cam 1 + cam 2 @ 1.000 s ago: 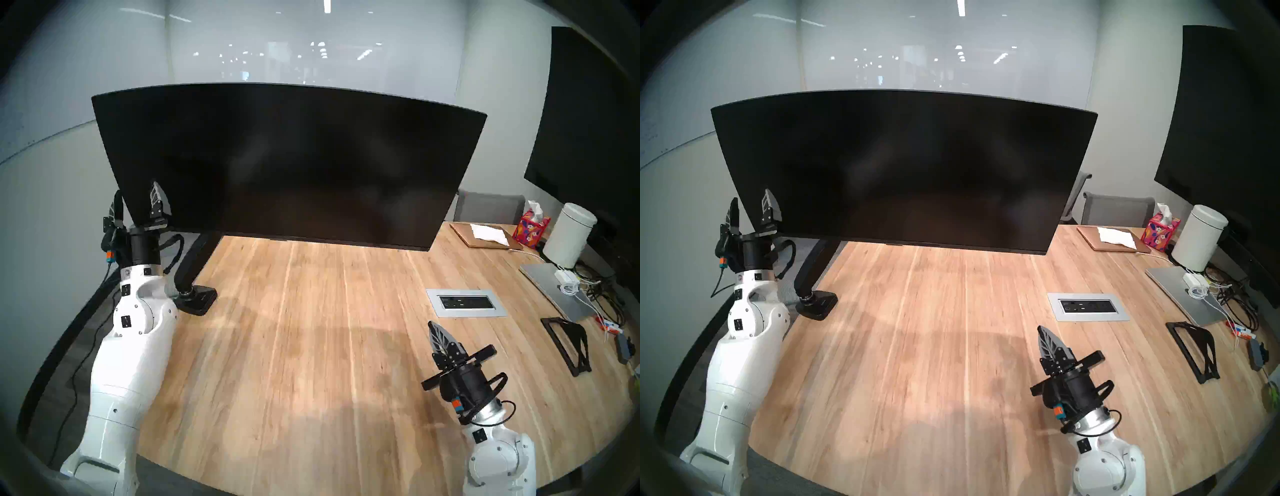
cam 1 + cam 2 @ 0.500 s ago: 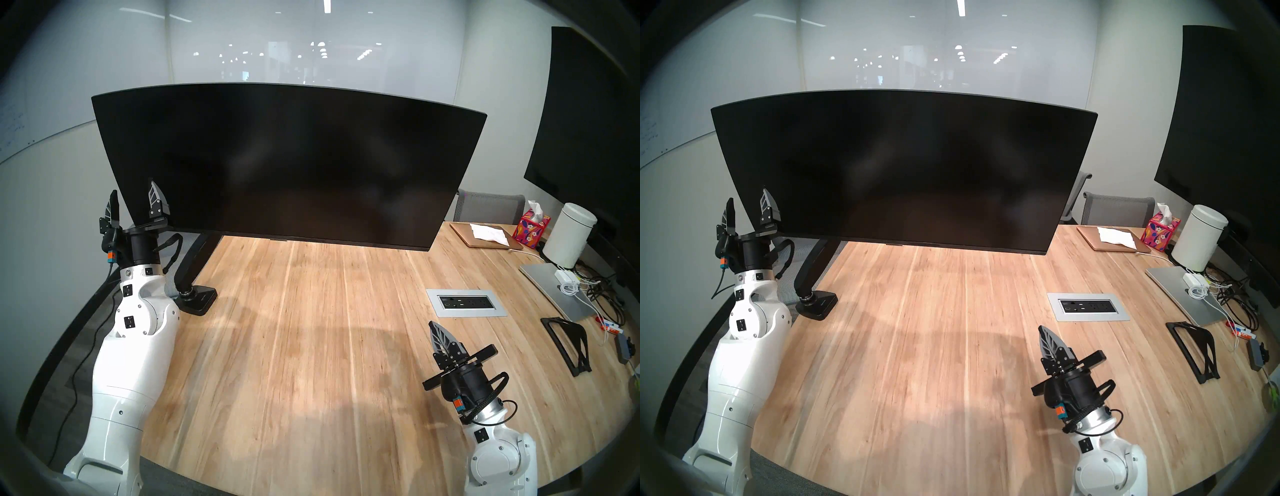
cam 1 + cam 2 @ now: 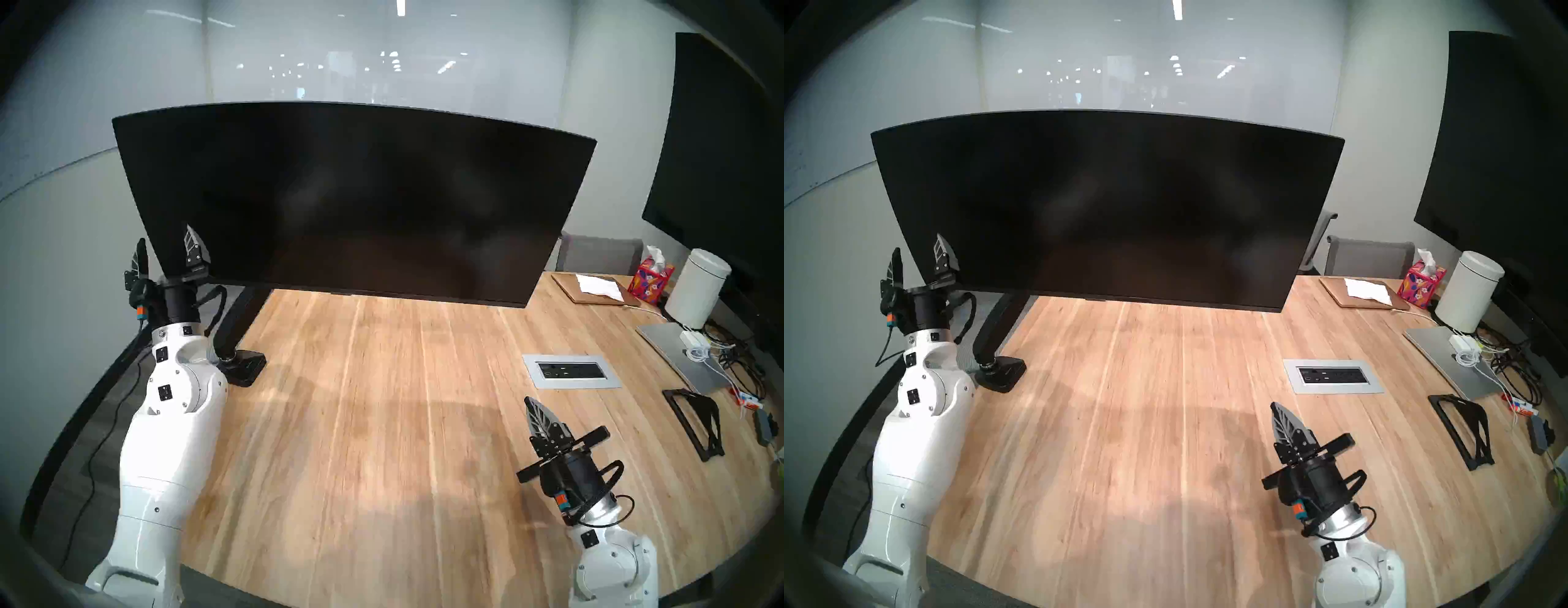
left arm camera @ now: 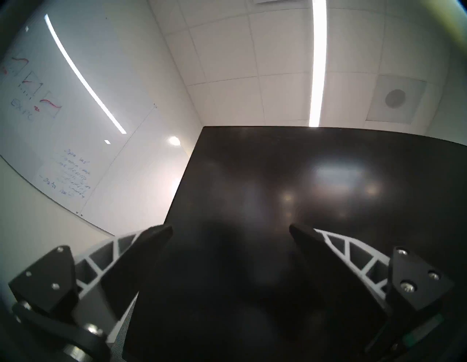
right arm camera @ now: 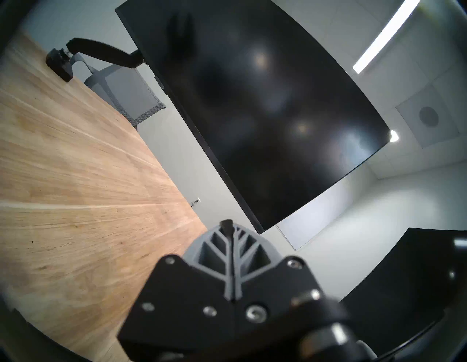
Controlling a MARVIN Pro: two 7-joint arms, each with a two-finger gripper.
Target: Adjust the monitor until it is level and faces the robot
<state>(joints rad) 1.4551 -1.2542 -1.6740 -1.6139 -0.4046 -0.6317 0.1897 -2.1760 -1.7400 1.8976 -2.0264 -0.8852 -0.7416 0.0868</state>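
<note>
The monitor (image 3: 352, 199) is a very wide black screen hanging over the far side of the wooden table (image 3: 382, 424). It is held by a black articulated arm (image 3: 237, 318) with a clamp base (image 3: 244, 367) at the left. My left gripper (image 3: 165, 248) points up, open, with its fingers on either side of the monitor's lower left corner. In the left wrist view (image 4: 230, 227) the screen edge runs between the fingers (image 4: 310, 242). My right gripper (image 3: 535, 409) is shut and empty above the table's front right, seen in the right wrist view (image 5: 227, 223) pointing toward the monitor (image 5: 265, 106).
A larger armless black screen (image 3: 721, 148) hangs at the right. Below it are a white canister (image 3: 700, 293), a tissue box (image 3: 651, 280), a wooden board with paper (image 3: 594, 288), a laptop with cables (image 3: 679, 361), a black stand (image 3: 695, 424) and a power outlet plate (image 3: 570, 371).
My left gripper's fingers have stayed open and the gripper has sunk a little, with the arm shifting right. My right gripper has barely moved. The monitor has not moved.
</note>
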